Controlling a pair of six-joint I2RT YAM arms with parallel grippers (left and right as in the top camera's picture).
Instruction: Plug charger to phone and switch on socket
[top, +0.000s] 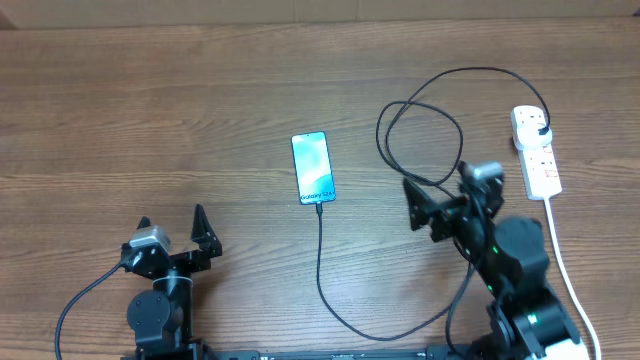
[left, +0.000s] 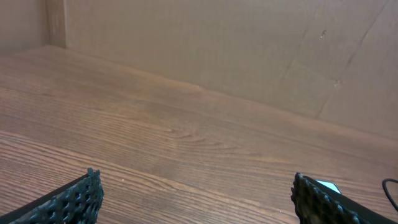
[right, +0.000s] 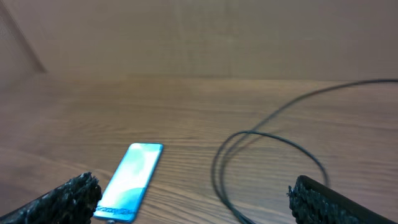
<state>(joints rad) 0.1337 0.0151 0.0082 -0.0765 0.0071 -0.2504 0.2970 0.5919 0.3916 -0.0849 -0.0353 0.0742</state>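
Counted on one wooden table: one phone, one charger ending in one black plug, and one socket trailing one thick white cord. Too small to count from above: the red switches on that strip. Two arms, two grippers, namely left gripper and right gripper, with two fingers apiece, four in all.
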